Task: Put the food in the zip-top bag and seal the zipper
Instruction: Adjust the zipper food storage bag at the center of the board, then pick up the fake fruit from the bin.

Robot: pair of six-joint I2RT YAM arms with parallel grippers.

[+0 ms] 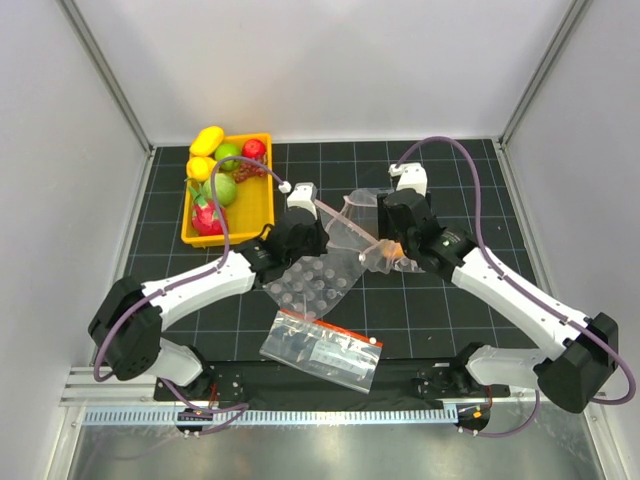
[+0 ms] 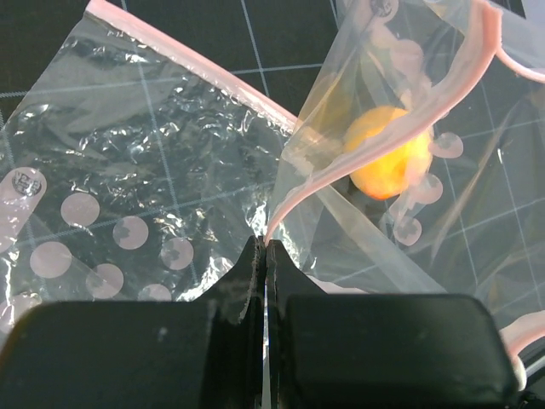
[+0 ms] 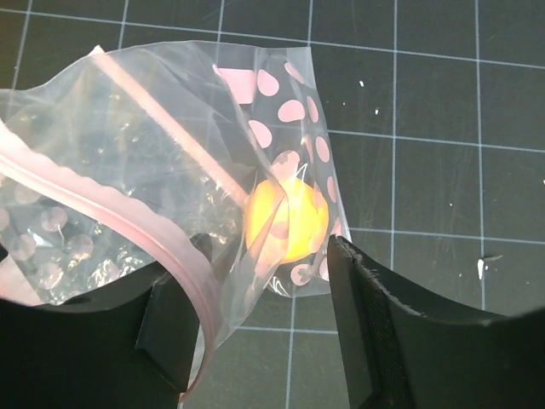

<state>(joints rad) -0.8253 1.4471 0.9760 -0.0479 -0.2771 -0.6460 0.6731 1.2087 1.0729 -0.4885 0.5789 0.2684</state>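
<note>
The left end effector point(image 2: 266, 256) is pinched shut on the zipper point(image 2: 426, 111) of the zip-top bag point(image 1: 350, 225) in the middle of the table point(image 1: 450, 330), while the right end effector point(image 3: 264, 273) stands with jaws wide, and 1 orange peach point(image 3: 285, 220) lies just ahead between them, apparently inside the bag.

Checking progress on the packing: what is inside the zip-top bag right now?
One orange peach shows through the zip-top bag. No other fruit is visible inside; the crinkled plastic and the flat polka-dot bag behind it blur the rest.
</note>
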